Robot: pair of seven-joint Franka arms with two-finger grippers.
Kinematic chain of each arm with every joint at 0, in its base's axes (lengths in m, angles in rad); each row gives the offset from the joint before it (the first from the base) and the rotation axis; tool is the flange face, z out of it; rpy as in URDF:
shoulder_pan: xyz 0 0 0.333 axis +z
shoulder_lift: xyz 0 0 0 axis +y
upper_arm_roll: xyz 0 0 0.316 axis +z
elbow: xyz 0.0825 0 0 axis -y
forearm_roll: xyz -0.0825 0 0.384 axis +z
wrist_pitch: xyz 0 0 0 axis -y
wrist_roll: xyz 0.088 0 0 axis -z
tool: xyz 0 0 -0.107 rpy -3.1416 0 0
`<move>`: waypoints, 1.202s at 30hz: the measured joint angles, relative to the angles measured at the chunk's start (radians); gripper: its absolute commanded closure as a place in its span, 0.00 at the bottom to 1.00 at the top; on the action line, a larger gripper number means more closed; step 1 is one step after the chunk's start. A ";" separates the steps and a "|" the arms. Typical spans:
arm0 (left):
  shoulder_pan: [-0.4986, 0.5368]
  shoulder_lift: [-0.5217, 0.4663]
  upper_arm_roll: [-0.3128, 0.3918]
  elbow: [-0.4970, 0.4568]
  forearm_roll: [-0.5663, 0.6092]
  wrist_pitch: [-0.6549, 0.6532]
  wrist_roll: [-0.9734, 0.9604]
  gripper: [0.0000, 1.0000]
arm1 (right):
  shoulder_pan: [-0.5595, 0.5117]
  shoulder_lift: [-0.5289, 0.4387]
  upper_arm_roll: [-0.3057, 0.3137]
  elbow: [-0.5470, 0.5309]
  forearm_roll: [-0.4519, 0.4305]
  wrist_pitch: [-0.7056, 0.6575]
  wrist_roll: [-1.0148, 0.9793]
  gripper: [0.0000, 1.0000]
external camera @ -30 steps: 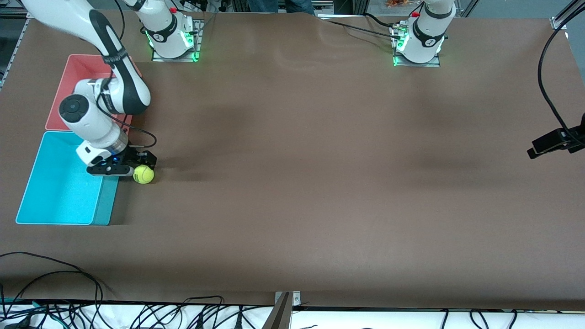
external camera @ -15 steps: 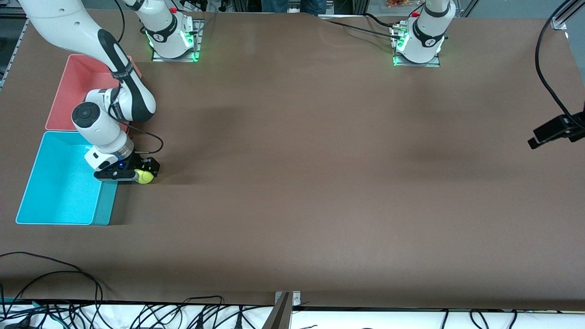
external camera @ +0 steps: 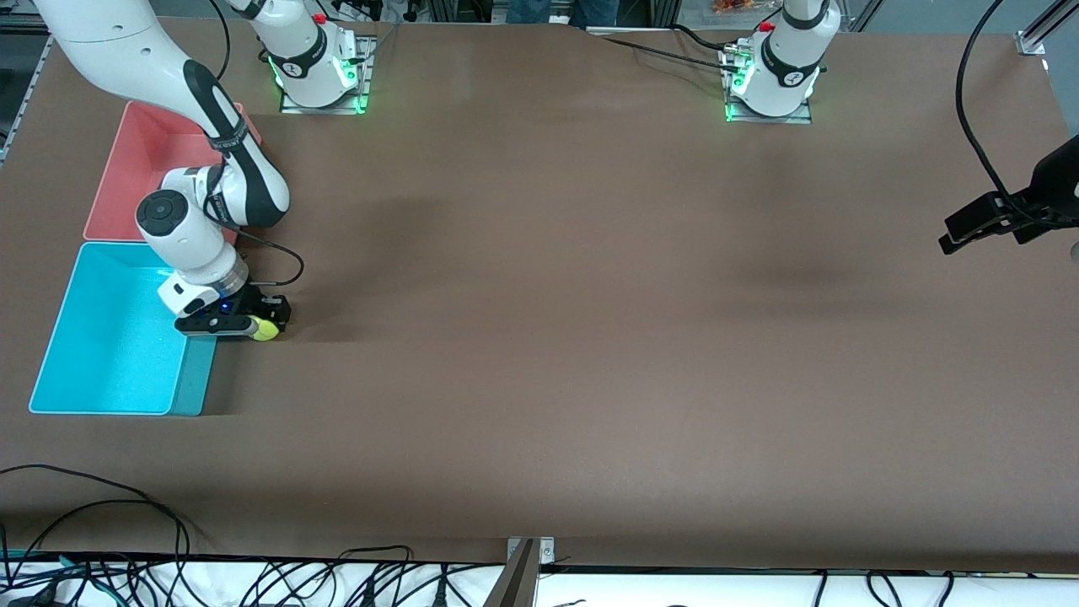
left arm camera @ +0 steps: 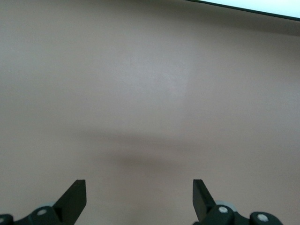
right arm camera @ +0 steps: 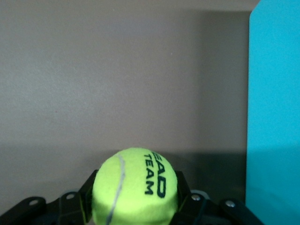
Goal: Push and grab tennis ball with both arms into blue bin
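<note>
The tennis ball [external camera: 267,331] [right arm camera: 135,187] is yellow-green with dark lettering and lies on the brown table just beside the blue bin [external camera: 110,337] [right arm camera: 274,117], on the bin's side toward the left arm's end. My right gripper [external camera: 257,325] [right arm camera: 136,186] is down at the ball and shut on it, one black finger pressed against each side. The bin holds nothing that I can see. My left gripper [external camera: 957,233] [left arm camera: 139,190] hangs open over bare table at the left arm's end, with nothing between its fingers.
A pink bin [external camera: 139,160] stands against the blue bin, farther from the front camera, partly covered by the right arm. Both arm bases [external camera: 319,76] [external camera: 771,84] sit along the table's back edge. Loose cables [external camera: 93,539] lie off the front edge.
The right gripper came down around the ball and closed on it, now covering most of it. The left gripper drifted a little toward the table's middle and stayed open.
</note>
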 measured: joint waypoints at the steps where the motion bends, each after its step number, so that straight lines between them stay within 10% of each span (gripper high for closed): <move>1: 0.000 0.000 0.001 0.000 -0.003 0.000 0.000 0.00 | 0.000 -0.001 0.000 0.002 0.000 0.001 -0.001 0.58; 13: 0.003 0.000 0.015 0.000 -0.008 0.003 0.000 0.00 | 0.005 -0.064 0.003 0.060 -0.003 -0.138 -0.006 0.58; 36: 0.004 0.001 0.015 0.002 -0.009 0.016 0.000 0.00 | 0.001 -0.097 0.035 0.514 0.004 -0.968 -0.100 0.58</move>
